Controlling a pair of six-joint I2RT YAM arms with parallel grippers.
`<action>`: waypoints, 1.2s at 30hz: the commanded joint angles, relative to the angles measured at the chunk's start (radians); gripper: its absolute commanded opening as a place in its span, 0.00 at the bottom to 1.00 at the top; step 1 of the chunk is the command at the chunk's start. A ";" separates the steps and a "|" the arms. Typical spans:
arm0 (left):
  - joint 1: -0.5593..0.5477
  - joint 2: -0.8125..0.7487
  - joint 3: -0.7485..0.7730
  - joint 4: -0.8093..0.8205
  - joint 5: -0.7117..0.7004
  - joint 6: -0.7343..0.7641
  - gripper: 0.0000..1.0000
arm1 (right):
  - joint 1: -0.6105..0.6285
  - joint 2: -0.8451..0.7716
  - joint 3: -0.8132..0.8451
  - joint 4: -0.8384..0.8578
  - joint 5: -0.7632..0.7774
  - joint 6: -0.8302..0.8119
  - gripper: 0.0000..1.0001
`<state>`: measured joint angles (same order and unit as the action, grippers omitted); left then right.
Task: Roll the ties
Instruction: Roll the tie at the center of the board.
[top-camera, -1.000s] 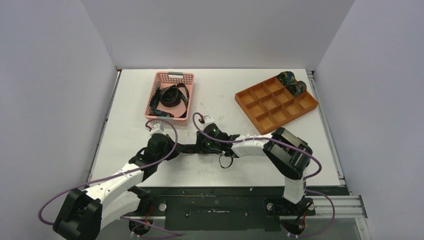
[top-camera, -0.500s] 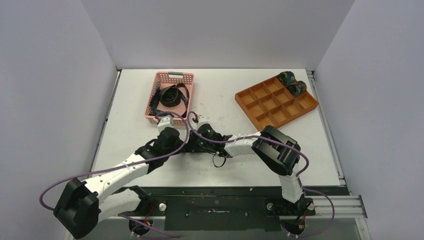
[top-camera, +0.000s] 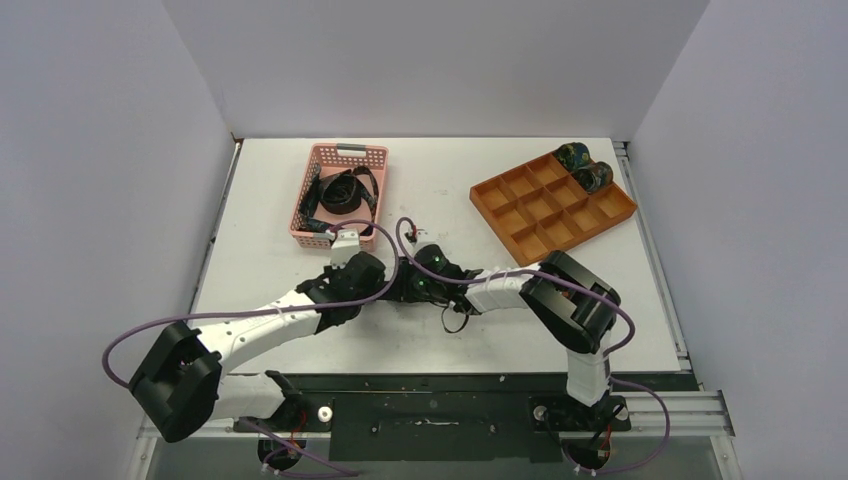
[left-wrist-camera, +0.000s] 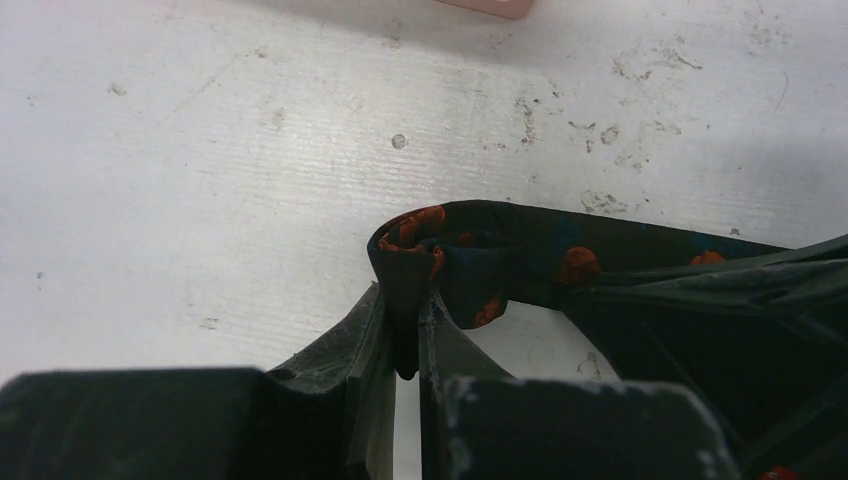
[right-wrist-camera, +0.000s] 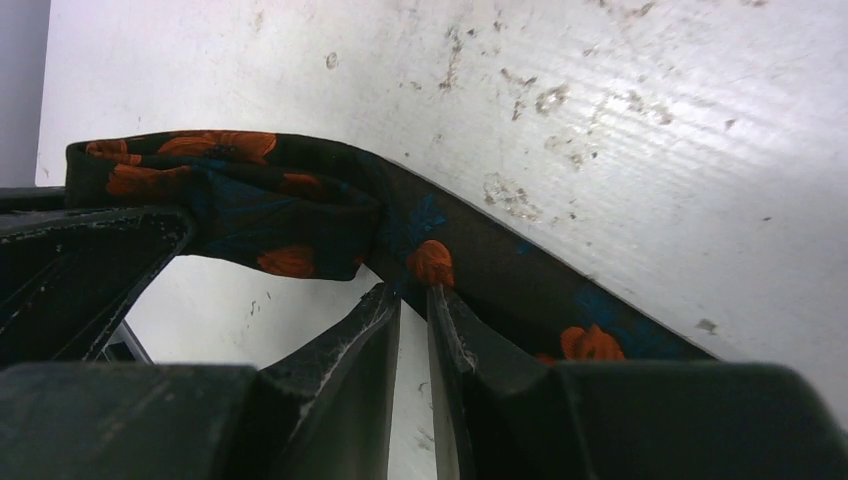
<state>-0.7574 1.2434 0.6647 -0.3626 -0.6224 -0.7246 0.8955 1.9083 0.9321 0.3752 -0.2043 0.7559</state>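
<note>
From above, the left arm and right arm reach in from the near edge and meet at mid-table. Their wrists and looping purple cables hide the work beneath them.

In the left wrist view, the left gripper is clamped on the coiled end of a tie, its fingers pressed tight against the cloth. The coil stands just above the scuffed white table.

In the right wrist view, the right gripper has its fingers drawn nearly together. The tips pinch the lower edge of the same strip where the cloth creases, just beside the coil.

The tie is dark, almost black, with orange-red motifs and touches of blue. Its end is wound into a small loose loop, and the rest runs off as a flat band toward the right arm.

Farther back on the left stands a pink mesh basket holding loose ties in a tangle. On the far right sits an orange compartment tray, set at an angle. Two rolled ties fill neighbouring compartments at its far right corner.
</note>
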 joint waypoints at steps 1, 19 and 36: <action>-0.025 0.018 0.062 -0.032 -0.100 0.023 0.00 | -0.019 -0.069 0.002 0.008 -0.010 -0.004 0.19; -0.092 0.081 0.097 -0.004 -0.128 -0.011 0.00 | -0.027 0.084 0.042 0.156 -0.186 0.093 0.15; -0.124 0.104 0.123 0.009 -0.161 0.006 0.00 | -0.058 0.123 0.099 0.184 -0.224 0.145 0.14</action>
<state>-0.8631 1.3647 0.7494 -0.3912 -0.7700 -0.7200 0.8345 1.9728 0.9783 0.4698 -0.3710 0.8524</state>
